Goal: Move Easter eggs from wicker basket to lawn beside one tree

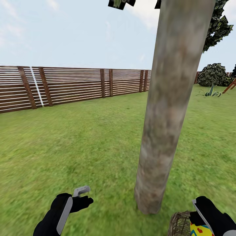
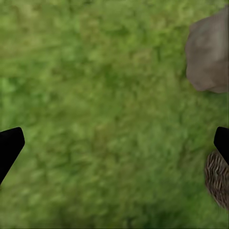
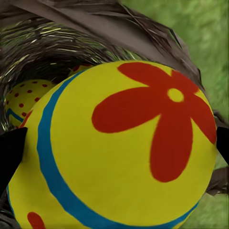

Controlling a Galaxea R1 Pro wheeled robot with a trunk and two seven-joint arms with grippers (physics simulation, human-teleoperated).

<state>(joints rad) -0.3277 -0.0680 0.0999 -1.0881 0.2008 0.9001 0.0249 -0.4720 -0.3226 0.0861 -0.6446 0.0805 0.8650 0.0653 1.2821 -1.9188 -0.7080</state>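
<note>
One flowered egg sits between the right gripper's fingers just above the wicker basket by the tree — lift it straight, set it gently on the lawn — while the left gripper hangs spread wide, empty.

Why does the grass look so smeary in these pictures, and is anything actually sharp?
Head view: the lawn blurs toward the lower edges, while the tree trunk leans as if bent by a wide lens. Left wrist view: grass is soft mush throughout. Right wrist view: the flowered Easter egg is crisp; the wicker basket is clear too.
</note>
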